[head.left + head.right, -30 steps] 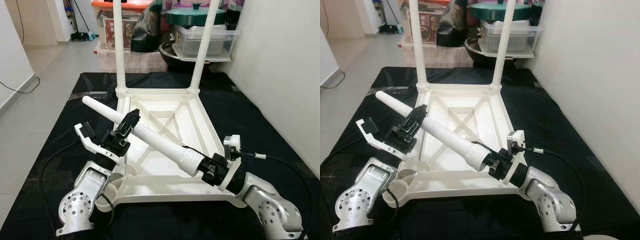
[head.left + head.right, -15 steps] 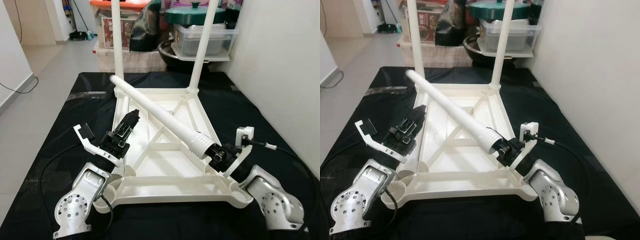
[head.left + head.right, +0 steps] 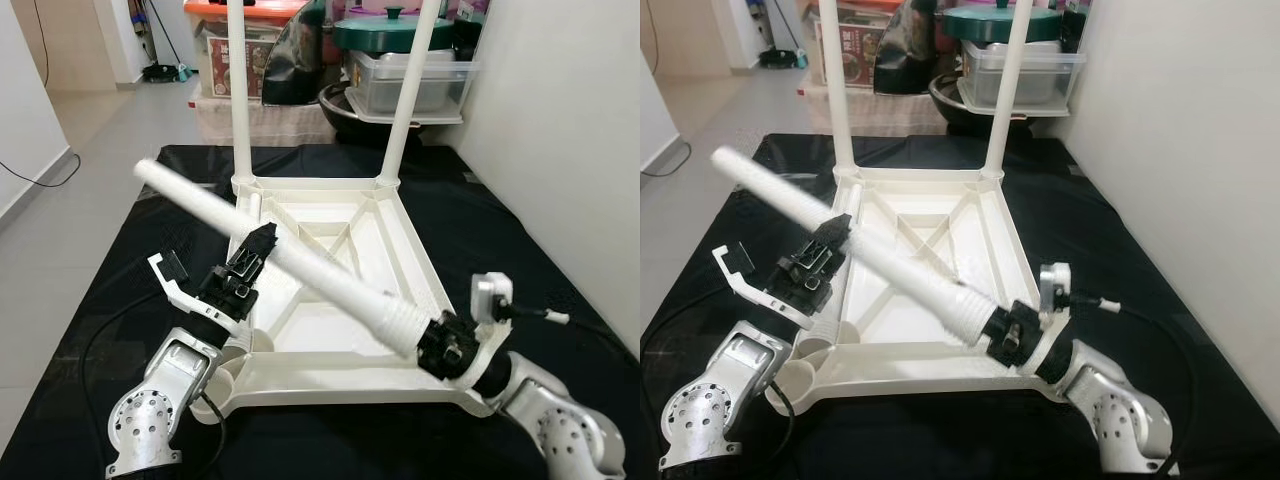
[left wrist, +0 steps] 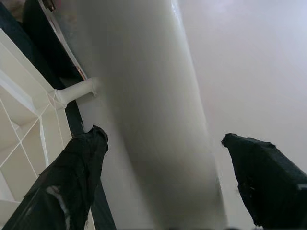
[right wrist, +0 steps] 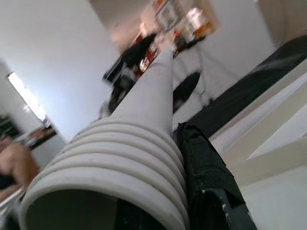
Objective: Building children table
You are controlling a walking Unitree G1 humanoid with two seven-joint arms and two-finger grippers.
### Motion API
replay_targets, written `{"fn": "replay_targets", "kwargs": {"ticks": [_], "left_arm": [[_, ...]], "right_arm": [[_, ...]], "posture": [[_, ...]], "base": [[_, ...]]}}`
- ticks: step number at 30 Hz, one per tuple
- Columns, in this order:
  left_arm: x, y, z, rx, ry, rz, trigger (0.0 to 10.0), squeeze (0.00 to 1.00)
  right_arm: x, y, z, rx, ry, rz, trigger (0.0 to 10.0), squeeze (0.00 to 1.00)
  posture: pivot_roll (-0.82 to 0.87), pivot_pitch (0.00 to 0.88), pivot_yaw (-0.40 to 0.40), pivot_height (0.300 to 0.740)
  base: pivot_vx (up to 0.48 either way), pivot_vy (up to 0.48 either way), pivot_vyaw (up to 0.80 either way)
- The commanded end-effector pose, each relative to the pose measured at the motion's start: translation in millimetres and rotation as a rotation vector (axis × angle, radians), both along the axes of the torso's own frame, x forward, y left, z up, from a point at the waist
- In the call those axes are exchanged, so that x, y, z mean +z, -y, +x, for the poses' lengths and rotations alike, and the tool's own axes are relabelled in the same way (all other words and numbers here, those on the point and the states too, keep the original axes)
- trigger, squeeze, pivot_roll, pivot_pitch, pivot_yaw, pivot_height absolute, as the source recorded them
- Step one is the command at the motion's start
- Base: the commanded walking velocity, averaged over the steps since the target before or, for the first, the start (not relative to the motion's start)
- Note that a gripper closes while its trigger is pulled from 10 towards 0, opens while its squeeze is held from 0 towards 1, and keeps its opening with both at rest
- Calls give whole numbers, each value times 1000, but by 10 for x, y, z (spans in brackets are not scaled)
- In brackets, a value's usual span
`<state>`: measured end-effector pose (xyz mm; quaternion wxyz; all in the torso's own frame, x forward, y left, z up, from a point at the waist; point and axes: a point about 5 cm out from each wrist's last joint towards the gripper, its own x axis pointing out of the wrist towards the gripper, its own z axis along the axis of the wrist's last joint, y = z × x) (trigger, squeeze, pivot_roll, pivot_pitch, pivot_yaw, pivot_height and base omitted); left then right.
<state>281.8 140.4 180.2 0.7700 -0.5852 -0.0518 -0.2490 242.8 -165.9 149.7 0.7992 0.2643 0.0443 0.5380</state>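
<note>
Right gripper point(image 3: 440, 345) was clamped on the ribbed, threaded end of a loose white table leg point(image 3: 290, 258), down at the near right corner of the upturned white tabletop point(image 3: 400, 262); in the right wrist view one black finger point(image 5: 204, 167) sat flat against the ribs of the leg point(image 5: 139, 139), whose open hollow end faced the camera. The leg ran from that grip up and to the robot's left, tilted and off the tabletop, its plain end out over the black mat point(image 3: 120, 270) past the tabletop's left edge; that end looked motion-blurred. Left gripper point(image 3: 258, 240) was beside the leg about halfway along it, fingers spread wide and holding nothing: in the left wrist view the leg point(image 4: 158, 124) passed between the two black fingers point(image 4: 72, 182) with clear space on both sides. Whether the fingertips touched the leg in the head views I could not tell. The tabletop lay underside up on the mat, ribbing and diagonal bracing exposed, with two white legs already standing upright in its far corners, one left point(image 3: 238, 90) and one right point(image 3: 410, 90). The near left corner socket point(image 3: 805, 362) sat open just by the left arm's silver elbow. A black cable point(image 3: 95, 340) looped on the mat beside the left arm. Past the mat stood stacked storage boxes point(image 3: 400, 75), a green lidded pot point(image 3: 390, 28) and an orange-lidded bin point(image 3: 215, 40), against a white wall point(image 3: 560, 130) on the right.
</note>
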Motion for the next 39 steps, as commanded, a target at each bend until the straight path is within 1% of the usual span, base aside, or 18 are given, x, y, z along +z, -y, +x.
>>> {"fn": "replay_targets", "kwargs": {"ticks": [1,6,9,10,11,12,13,14,16,17,21,22,23,25,26,32,39], "left_arm": [[2,-34,17,1,-13,-30,10000,0],[26,-56,15,-6,-2,-57,10000,0],[52,-70,-16,-34,23,-106,10000,0],[52,-70,-16,-34,23,-106,10000,0],[53,-73,-26,-38,28,-113,9765,0],[53,-73,-26,-38,28,-113,9765,0],[51,-87,-32,-40,31,-125,8157,0],[40,-112,-29,-30,26,-133,9804,0],[40,-112,-29,-30,26,-133,9804,0],[32,-129,-26,-24,22,-139,10000,0],[21,-213,-20,-5,20,-153,10000,0],[21,-213,-20,-5,20,-153,10000,0],[22,-230,-20,-3,22,-155,5176,0],[23,-240,-20,-6,23,-155,5176,0],[23,-244,-19,-10,24,-153,0,0],[29,-225,-29,-44,36,-154,0,0],[46,-226,-48,-49,50,-163,0,0]], "right_arm": [[-3,-2,-49,56,2,-1,0,0],[-22,5,-97,91,-23,20,0,0],[-25,18,-164,154,-48,37,0,0],[-25,18,-164,154,-48,37,0,0],[-28,26,-176,166,-56,39,0,0],[-28,26,-176,166,-56,39,0,0],[-30,33,-186,178,-63,40,0,0],[-34,45,-191,183,-67,40,0,0],[-34,45,-191,183,-67,40,0,0],[-38,54,-196,188,-68,40,0,0],[-28,85,-228,220,-68,35,0,0],[-28,85,-228,220,-68,35,0,0],[-27,86,-246,234,-69,28,0,0],[-30,85,-264,248,-71,20,0,0],[-34,80,-279,259,-75,14,0,0],[-47,94,-322,295,-83,-13,0,0],[-60,126,-315,307,-84,-41,0,0]], "posture": [[-69,0,-86,740],[-67,0,-88,740],[-67,0,-85,740],[-67,0,-85,740],[-67,0,-86,740],[-67,0,-86,740],[-64,0,-89,740],[-64,0,-90,740],[-64,0,-90,740],[-64,0,-90,740],[-64,0,-90,740],[-64,0,-90,740],[-64,0,-90,740],[-64,0,-90,740],[-65,0,-89,740],[-68,0,-86,740],[-68,0,-89,740]], "base": [[0,0,0],[0,0,0],[0,0,0],[0,0,0],[0,0,0],[0,0,0],[0,0,0],[0,0,0],[0,0,0],[0,0,0],[0,0,0],[0,0,0],[0,0,0],[0,0,0],[0,0,0],[0,0,0],[0,0,0]]}}
